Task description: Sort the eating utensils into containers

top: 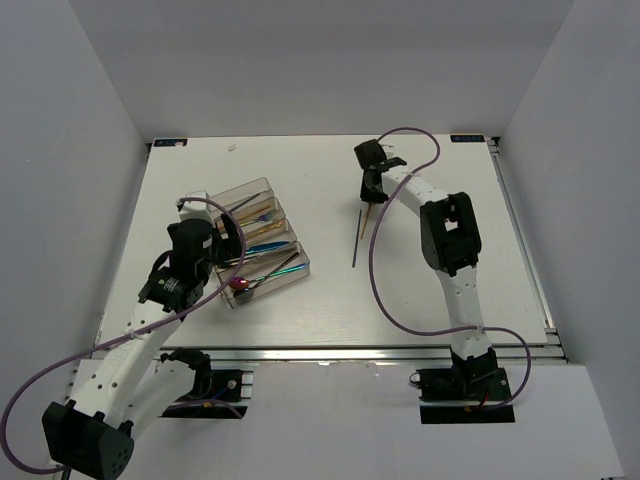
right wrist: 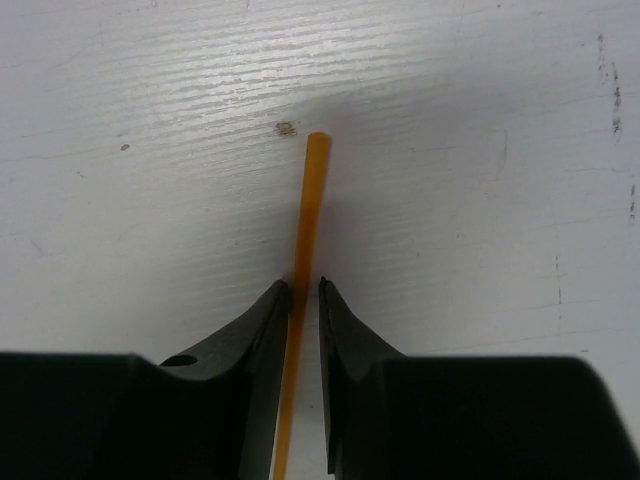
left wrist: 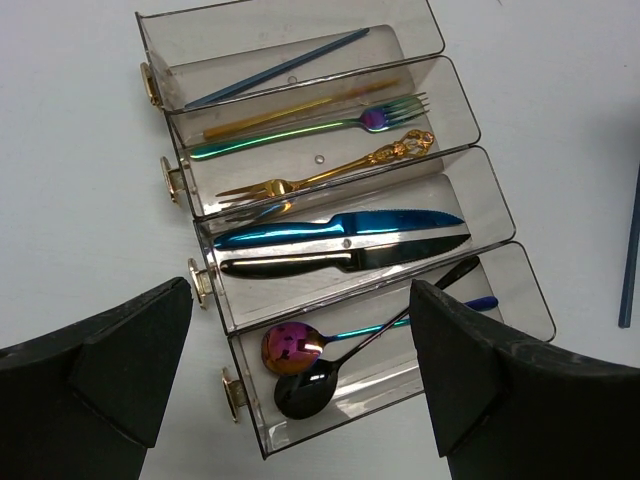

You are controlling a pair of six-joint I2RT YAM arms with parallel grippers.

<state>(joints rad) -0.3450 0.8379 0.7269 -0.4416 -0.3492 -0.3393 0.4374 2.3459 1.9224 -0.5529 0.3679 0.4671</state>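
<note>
Right gripper [right wrist: 303, 292] is reaching to the far middle of the table [top: 440, 170] and is pinching in on the orange chopstick [right wrist: 312, 200]. The jaws are drawn to about the stick's width, still closing on it. It is not yet clear of the surface.

- The key relation: the stick's long axis is running straight out ahead between the fingers, along the gripper's own line, not across it. The blunt tip is projecting beyond the fingertips and the rest is passing back under the wrist, so the hold will be sitting near one end.
- From above, the orange chopstick is lying roughly near-to-far, slightly slanted. A dark chopstick [top: 356, 240] is lying just beside it on the left, also loose on the table.
- The clear organiser tray [top: 262, 186] is sitting well apart to the left. Judgement: the stick is needing a swing leftward, and a turn to match the compartments' slanted long axis.
- The right arm is plainly the nearer one. The left gripper [left wrist: 300, 300] is hanging over the tray with its jaws spread wide, holding nothing.

Look of the stick: plain, slim, matte orange, straight, with a flat end.

In the tray, a blue chopstick [left wrist: 275, 68] is lying in the end compartment. Knives and spoons are lying in the two compartments nearest the left wrist camera.
</note>
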